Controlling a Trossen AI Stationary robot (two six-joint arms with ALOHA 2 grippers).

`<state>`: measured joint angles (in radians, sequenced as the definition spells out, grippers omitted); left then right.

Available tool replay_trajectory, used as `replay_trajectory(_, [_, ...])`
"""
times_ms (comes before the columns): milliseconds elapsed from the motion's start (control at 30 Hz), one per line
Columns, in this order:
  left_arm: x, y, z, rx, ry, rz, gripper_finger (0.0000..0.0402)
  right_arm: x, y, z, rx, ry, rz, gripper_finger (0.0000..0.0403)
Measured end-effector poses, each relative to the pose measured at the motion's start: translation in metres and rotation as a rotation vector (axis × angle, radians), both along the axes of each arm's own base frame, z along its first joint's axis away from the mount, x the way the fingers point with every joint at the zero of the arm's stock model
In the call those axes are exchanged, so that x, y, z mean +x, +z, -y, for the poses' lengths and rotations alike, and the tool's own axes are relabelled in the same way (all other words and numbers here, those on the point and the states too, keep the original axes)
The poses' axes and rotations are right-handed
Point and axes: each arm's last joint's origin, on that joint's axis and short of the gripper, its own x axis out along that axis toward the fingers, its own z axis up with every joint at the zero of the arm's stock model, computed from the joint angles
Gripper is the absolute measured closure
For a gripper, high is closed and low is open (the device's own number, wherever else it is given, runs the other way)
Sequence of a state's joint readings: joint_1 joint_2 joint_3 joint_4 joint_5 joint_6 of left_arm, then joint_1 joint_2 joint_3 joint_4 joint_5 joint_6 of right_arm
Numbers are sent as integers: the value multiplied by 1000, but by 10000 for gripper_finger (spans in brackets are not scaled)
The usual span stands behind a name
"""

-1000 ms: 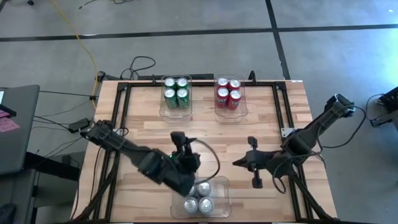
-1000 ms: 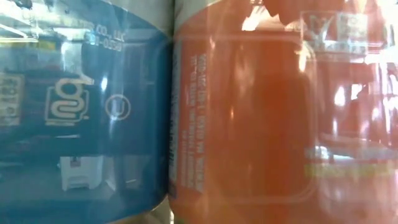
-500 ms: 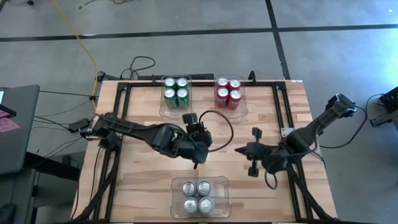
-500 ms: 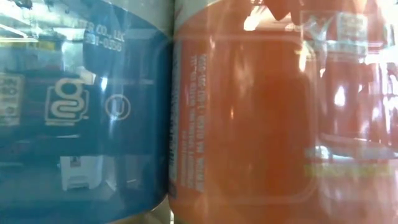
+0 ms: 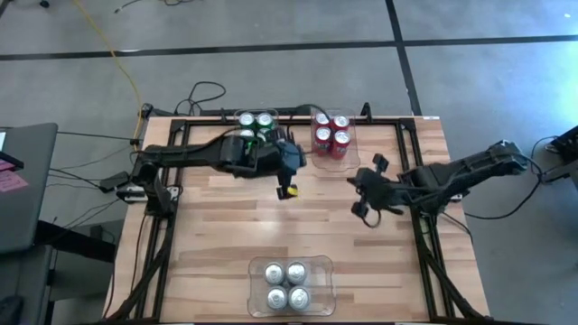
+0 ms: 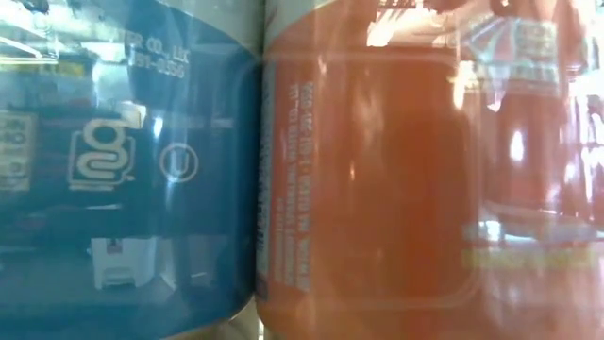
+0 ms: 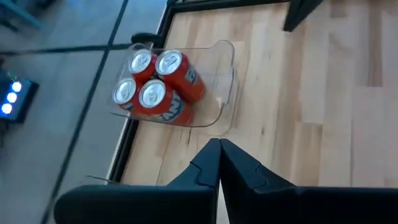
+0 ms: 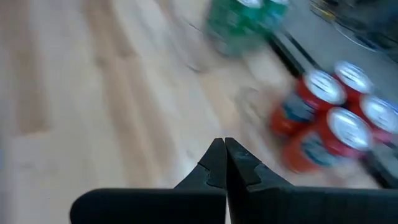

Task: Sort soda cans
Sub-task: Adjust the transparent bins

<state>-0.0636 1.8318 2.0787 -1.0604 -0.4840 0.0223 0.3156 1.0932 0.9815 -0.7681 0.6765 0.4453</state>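
Observation:
Four green soda cans (image 5: 256,126) stand in a clear bin at the far edge, partly under my left arm. Four red cans (image 5: 331,134) (image 7: 157,87) fill a second clear bin to their right. Four silver-topped cans (image 5: 287,284) stand in a third bin at the near edge. My left gripper (image 5: 302,161) (image 7: 219,149) hovers shut and empty over bare wood between the two far bins. My right gripper (image 5: 354,181) (image 8: 224,146) is shut and empty too, just nearer than the red cans. Both grippers point toward bare wood.
A black frame (image 5: 181,135) runs along the table's edges. Bare wood (image 5: 271,226) lies between the far bins and the near bin. The low view is filled by two cans close up, one blue-labelled (image 6: 132,161) and one orange-red (image 6: 377,170), seen through clear plastic.
My left gripper has left the near bin of silver cans and swung toward the far edge, ending between the green and red bins. My right gripper has also gone toward the far edge, closer to the red cans. The cans have stayed in place.

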Motion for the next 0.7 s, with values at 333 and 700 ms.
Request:
replay_trajectory(333, [14, -35, -37, -138, -67, -34, 401, 5, -31, 36, 104, 8, -116, 394])
replay_trajectory(700, [15, -90, -84, -257, 32, -74, 401, 7, -40, 70, 197, -93, -72, 388])
